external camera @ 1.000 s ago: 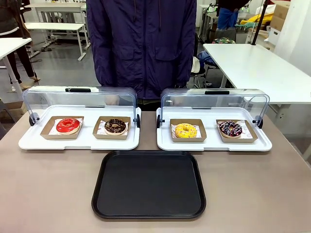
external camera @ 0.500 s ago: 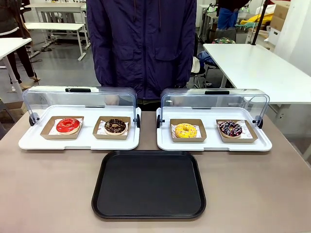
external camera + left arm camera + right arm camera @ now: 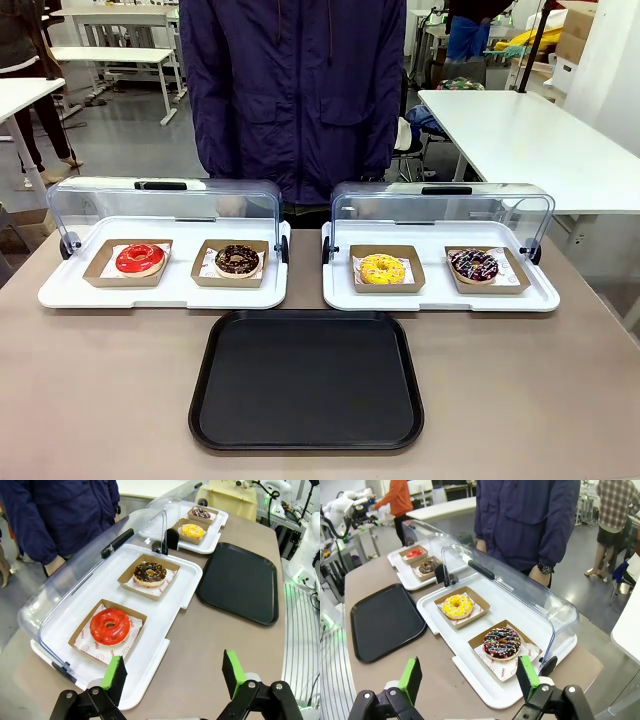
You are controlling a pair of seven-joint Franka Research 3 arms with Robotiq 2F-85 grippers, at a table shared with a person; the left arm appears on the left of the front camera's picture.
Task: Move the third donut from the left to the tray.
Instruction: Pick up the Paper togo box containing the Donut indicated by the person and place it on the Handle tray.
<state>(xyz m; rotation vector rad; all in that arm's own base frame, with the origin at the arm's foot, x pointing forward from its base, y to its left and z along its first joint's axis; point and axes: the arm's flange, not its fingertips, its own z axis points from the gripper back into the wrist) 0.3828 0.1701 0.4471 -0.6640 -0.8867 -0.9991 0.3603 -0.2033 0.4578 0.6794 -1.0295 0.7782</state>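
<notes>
My left tool (image 3: 173,672) is spread wide, pinching nothing, and hangs over the tabletop (image 3: 210,635) at the near end of the left white display tray (image 3: 107,587), where the red donut (image 3: 109,626) lies closest to me and a chocolate donut (image 3: 149,573) sits beyond it; my right tool (image 3: 469,677) is spread just as wide and holds nothing, above the front edge of the right white display tray (image 3: 437,625); on that tray the yellow-iced donut (image 3: 382,268) rests in its brown cardboard holder (image 3: 414,284), on the tray's left half, with the sprinkled chocolate donut (image 3: 473,264) in its own holder beside it on the right; the clear lid (image 3: 440,205) stands raised along the tray's far side; the black tray (image 3: 306,385) lies flat on the tabletop nearer to me, in front of the gap between the two display trays, well apart from the yellow-iced donut; a person (image 3: 290,90) in a dark blue jacket stands at the far side.
</notes>
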